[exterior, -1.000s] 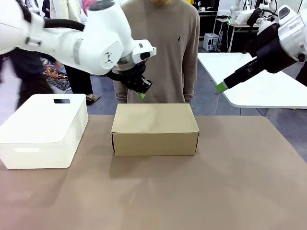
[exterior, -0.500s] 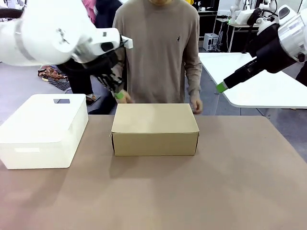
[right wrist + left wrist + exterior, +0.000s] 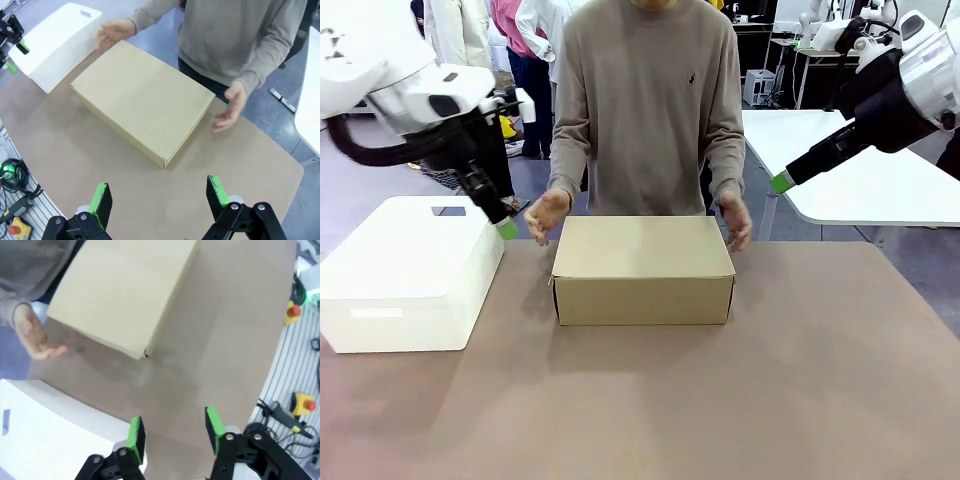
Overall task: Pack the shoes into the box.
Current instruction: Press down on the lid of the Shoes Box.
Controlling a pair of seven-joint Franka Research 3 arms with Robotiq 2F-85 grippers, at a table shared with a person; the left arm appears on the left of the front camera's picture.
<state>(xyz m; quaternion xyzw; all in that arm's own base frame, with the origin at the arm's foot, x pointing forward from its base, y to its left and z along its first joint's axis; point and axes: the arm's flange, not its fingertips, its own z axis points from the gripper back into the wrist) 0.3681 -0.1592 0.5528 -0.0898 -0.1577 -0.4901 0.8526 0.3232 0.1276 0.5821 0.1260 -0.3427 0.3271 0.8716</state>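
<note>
While the box (image 3: 643,268) sits shut mid-table with the person's hands (image 3: 548,214) either side of it, both the left gripper (image 3: 175,427) and right gripper (image 3: 159,197) hang spread and empty; its stiff, light cardboard looks best gripped by the lid's front edge.

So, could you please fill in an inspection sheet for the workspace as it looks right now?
Surface: brown table, bare in front.
Job's things: cardboard box, lid shut; shoes nothing seen.
Clutter: white bin left of the box.
Pincers: left pincer open, empty, near the bin's corner; right pincer open, empty, raised.
Cables: black leads off the table's edge.
Surroundings: person's hands either side of the box.
</note>
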